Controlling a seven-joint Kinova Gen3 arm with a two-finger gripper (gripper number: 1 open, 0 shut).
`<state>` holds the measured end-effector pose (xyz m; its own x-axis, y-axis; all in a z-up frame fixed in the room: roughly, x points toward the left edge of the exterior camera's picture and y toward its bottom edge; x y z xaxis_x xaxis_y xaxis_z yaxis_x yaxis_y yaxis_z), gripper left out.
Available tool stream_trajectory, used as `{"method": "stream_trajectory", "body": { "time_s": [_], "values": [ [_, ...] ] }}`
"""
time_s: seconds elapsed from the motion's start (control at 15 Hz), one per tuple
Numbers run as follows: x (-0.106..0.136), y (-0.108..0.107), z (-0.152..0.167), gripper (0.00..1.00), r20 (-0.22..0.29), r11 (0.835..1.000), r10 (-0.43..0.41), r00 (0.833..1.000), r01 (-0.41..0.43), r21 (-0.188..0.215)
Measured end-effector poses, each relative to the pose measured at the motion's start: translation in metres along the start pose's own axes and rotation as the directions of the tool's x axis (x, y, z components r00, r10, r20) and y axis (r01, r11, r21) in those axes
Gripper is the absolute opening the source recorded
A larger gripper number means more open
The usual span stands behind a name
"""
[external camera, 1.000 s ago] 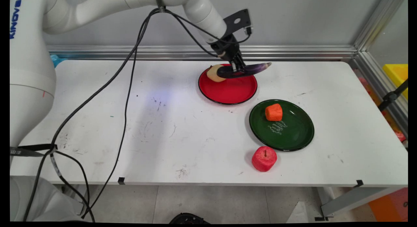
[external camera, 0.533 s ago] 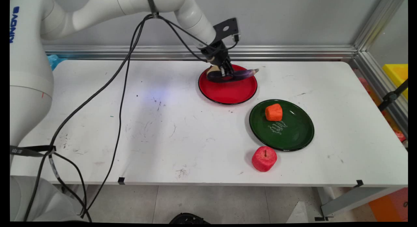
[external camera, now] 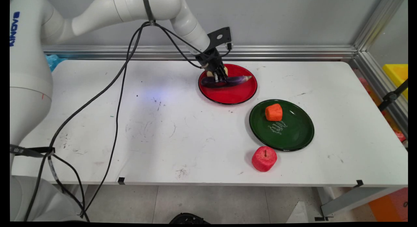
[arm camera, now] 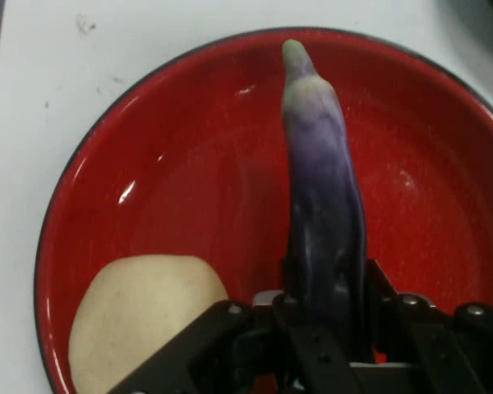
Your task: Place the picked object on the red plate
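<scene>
My gripper (external camera: 220, 78) is shut on a long purple eggplant (external camera: 228, 81), holding it low over the red plate (external camera: 237, 95). In the hand view the eggplant (arm camera: 322, 197) runs up from between the fingers (arm camera: 294, 279) across the red plate (arm camera: 189, 180), its pale tip near the far rim. A beige potato-like piece (arm camera: 140, 316) lies in the plate beside the gripper (arm camera: 327, 283); in the main view this piece (external camera: 224, 70) shows partly behind the hand.
A green plate (external camera: 293, 135) with an orange chunk (external camera: 273, 112) on it stands right of the table's middle. A red apple (external camera: 264, 158) sits on the table just in front of it. Black cables (external camera: 117, 100) hang from the arm over the table's left half.
The gripper has moved down and to the left with the eggplant, from above the plate's far rim to low over the plate's inside.
</scene>
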<state>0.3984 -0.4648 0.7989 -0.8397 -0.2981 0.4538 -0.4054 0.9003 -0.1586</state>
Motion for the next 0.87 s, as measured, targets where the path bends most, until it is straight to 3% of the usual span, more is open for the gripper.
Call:
{"method": "stream_trajectory", "body": {
  "time_s": [0.4, 0.47, 0.87],
  "values": [
    [-0.01, -0.004, 0.008, 0.0, 0.006, 1.0, -0.006, 1.0, 0.006, 0.004],
    [-0.011, -0.004, 0.009, 1.0, 0.005, 1.0, -0.007, 1.0, 0.007, 0.005],
    [-0.008, -0.005, 0.01, 1.0, -0.021, 0.999, -0.028, 0.999, 0.029, 0.014]
  ]
}}
